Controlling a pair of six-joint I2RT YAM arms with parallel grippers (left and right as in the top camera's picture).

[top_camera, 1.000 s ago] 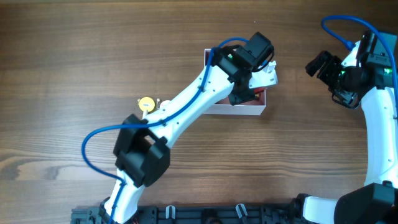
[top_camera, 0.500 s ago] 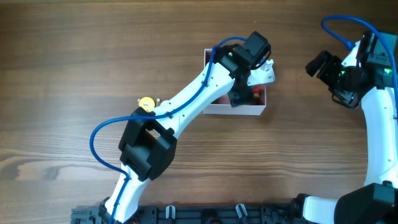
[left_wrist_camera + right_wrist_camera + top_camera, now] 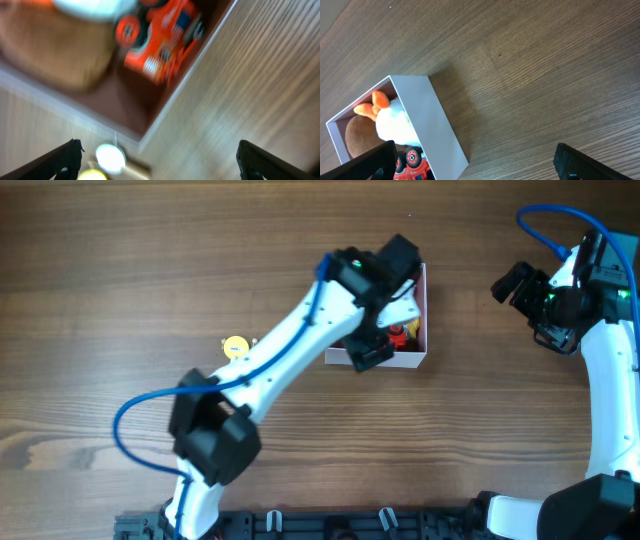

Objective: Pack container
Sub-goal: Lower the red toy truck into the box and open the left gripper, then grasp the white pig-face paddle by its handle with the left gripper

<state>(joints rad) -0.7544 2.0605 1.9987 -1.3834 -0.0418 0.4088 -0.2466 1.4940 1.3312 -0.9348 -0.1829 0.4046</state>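
Observation:
The container (image 3: 400,363) is a white-walled square box at mid table. It holds a red toy car (image 3: 400,332), a brown soft toy and a white toy with orange ears. My left gripper (image 3: 365,352) hangs over the box's front edge, jaws wide open and empty. The blurred left wrist view shows the box's corner (image 3: 75,111), the car (image 3: 162,42), and a small white-and-yellow toy (image 3: 110,157) outside it by the left finger. My right gripper (image 3: 515,285) is open and empty, well right of the box. Its view shows the box wall (image 3: 432,120), the white toy (image 3: 392,122) and the car (image 3: 410,162).
A small yellow toy (image 3: 235,347) lies on the wooden table (image 3: 120,300) left of the box, next to my left arm. The right arm (image 3: 600,360) stands along the table's right edge. A black rail runs along the front edge.
My left gripper has swung from over the right part of the box to its front edge, and the left arm has shifted left. The right arm has not moved.

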